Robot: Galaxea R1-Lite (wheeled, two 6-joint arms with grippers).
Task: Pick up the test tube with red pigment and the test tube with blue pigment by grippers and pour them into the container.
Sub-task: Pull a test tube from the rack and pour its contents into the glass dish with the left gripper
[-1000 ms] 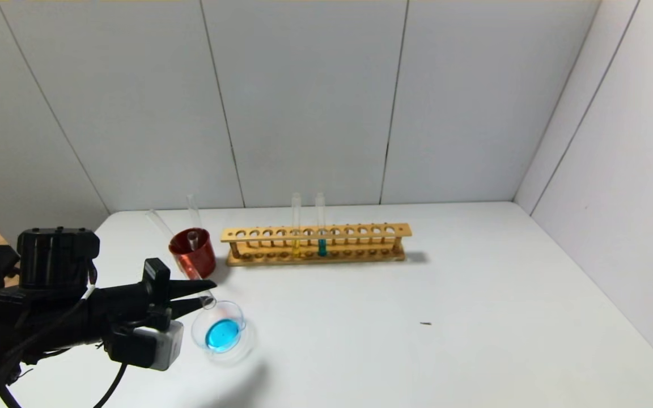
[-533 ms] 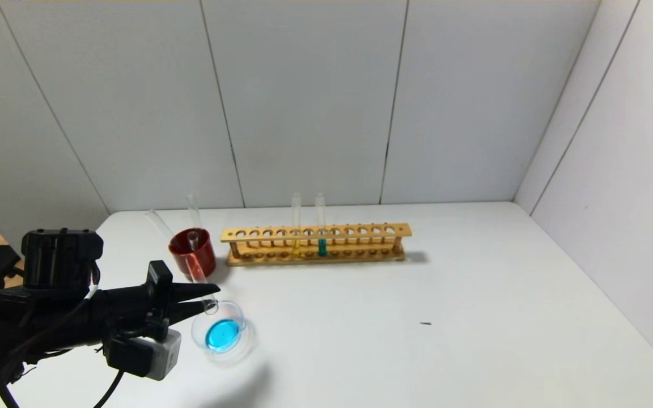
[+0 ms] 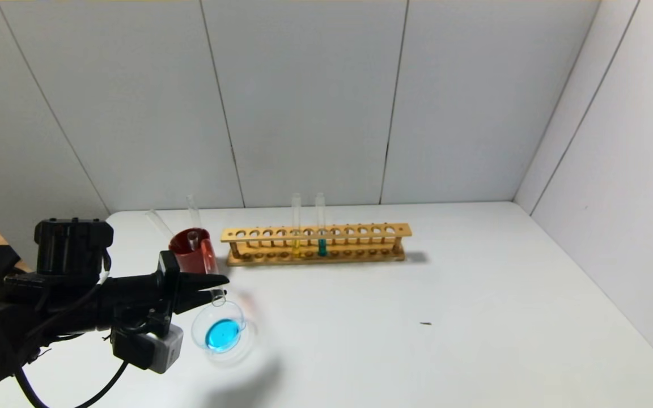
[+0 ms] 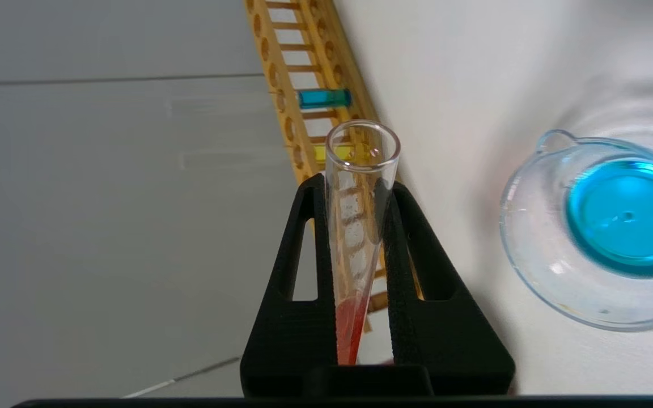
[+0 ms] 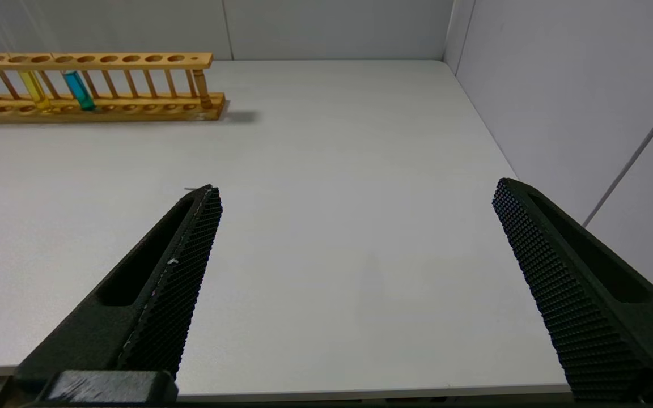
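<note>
Nearest us, the left gripper [image 3: 221,288] is clamped on the test tube with red pigment [image 4: 355,238], tilted with its mouth toward us just over the container [image 3: 199,334]. Blue already pools in that dish, so that pour looks done (red liquid sits at the tube's closed end, nothing spilled yet). Behind, a red cup [image 3: 190,252] holds empty tubes; farther back, the wooden rack [image 3: 315,243]. The right gripper [image 5: 355,272] idles, jaws wide apart.

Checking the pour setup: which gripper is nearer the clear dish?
Left. The left gripper holds the red test tube beside the dish; the right gripper is apart.
</note>
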